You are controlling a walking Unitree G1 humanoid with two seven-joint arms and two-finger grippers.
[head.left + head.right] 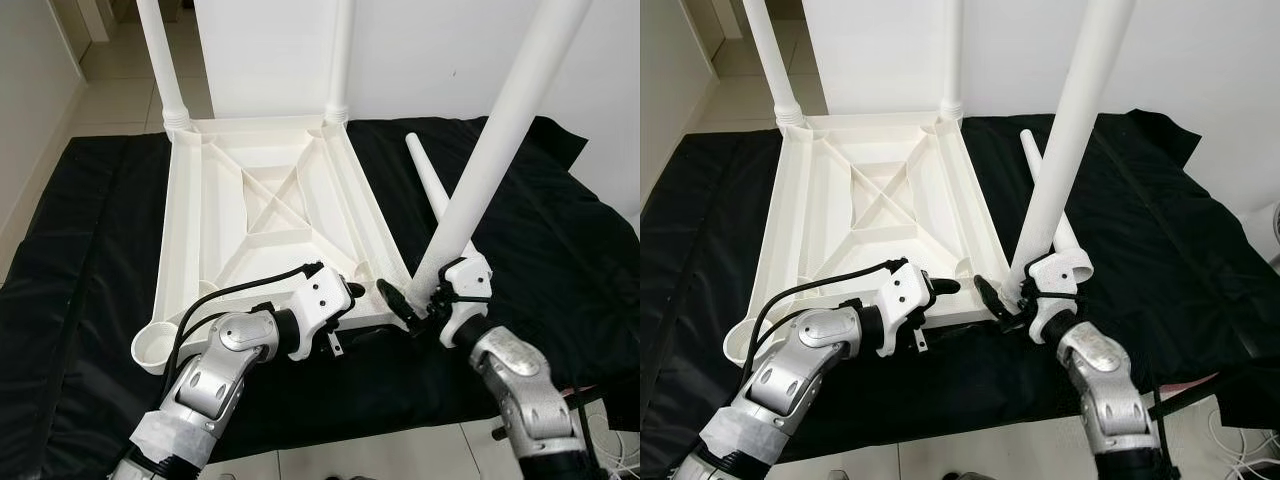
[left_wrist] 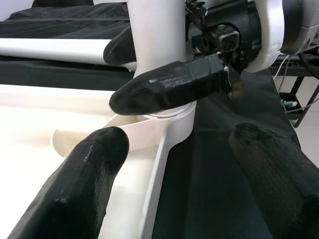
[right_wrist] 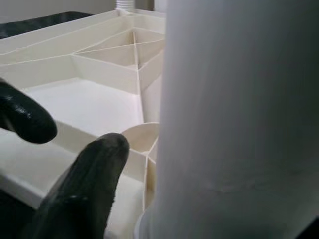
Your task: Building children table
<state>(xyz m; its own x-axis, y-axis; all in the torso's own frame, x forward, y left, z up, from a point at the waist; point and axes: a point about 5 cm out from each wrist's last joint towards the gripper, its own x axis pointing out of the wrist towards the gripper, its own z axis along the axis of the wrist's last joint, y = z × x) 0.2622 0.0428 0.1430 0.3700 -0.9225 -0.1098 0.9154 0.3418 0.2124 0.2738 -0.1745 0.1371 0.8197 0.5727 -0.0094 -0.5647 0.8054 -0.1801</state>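
Note:
The white plastic table top (image 1: 270,200) lies upside down on a black cloth. Two white legs (image 1: 160,60) (image 1: 340,60) stand in its far corners. My right gripper (image 1: 420,300) is open at a third leg (image 1: 500,130), which leans to the right with its foot at the near right corner socket (image 2: 172,117). My left gripper (image 1: 350,295) is open just left of that corner, its fingers (image 2: 84,174) either side of the table's near rim. A fourth leg (image 1: 425,175) lies loose on the cloth behind the third one.
The black cloth (image 1: 80,250) covers a raised work table around the table top. The near left corner socket (image 1: 155,348) holds no leg. Pale tiles (image 1: 110,100) lie at the far left, a white wall (image 1: 600,60) behind, and cables (image 1: 610,430) at the near right.

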